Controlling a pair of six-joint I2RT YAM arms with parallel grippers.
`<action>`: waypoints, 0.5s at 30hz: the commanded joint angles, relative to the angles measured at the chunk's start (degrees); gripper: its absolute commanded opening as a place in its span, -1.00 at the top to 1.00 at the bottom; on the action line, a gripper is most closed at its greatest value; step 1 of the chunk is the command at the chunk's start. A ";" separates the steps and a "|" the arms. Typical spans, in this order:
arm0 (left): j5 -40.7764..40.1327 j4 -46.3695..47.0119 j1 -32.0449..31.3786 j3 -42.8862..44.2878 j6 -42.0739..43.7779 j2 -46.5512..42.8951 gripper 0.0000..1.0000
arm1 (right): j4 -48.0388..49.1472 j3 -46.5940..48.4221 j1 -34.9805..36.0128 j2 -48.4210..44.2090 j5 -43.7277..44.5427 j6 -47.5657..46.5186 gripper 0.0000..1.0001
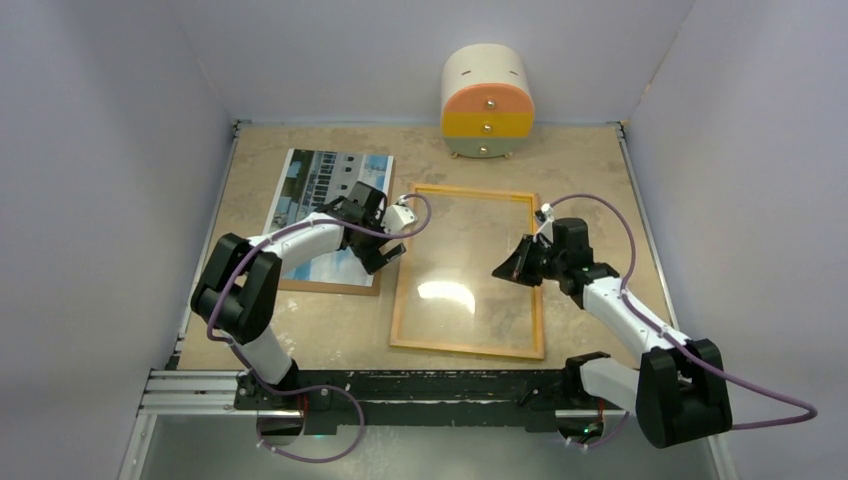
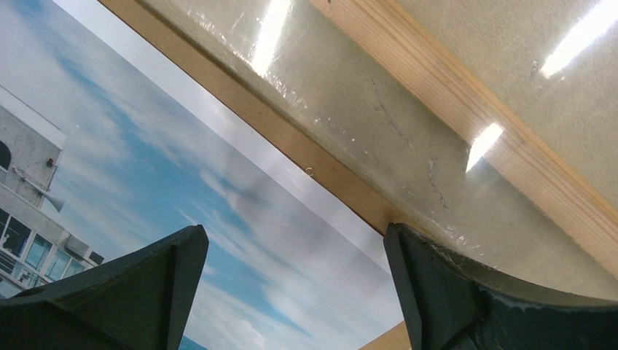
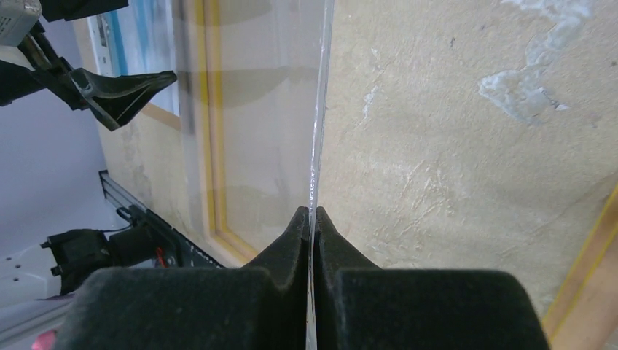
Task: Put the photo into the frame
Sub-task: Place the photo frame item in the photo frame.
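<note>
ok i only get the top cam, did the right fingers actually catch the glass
observer: yes, the right fingers are shut on the glass pane, pinching its thin edge.
operator: and the left, is it gripping the photo
observer: no, the left fingers stand wide open over the sky part of the photo, with nothing gripped between them.
</note>
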 commanded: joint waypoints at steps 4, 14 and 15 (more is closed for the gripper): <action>-2.17 0.86 -0.29 3.14 -0.98 -1.22 -1.00 | -11.11 7.29 -0.34 0.94 8.00 -7.72 1.00; -5.72 1.56 -0.29 3.21 0.11 -1.26 -1.00 | -18.18 12.74 -1.09 2.24 13.17 -11.31 1.00; -5.71 1.59 -0.29 3.23 0.10 -1.31 -1.00 | -18.78 13.15 -1.10 2.30 13.80 -11.27 1.00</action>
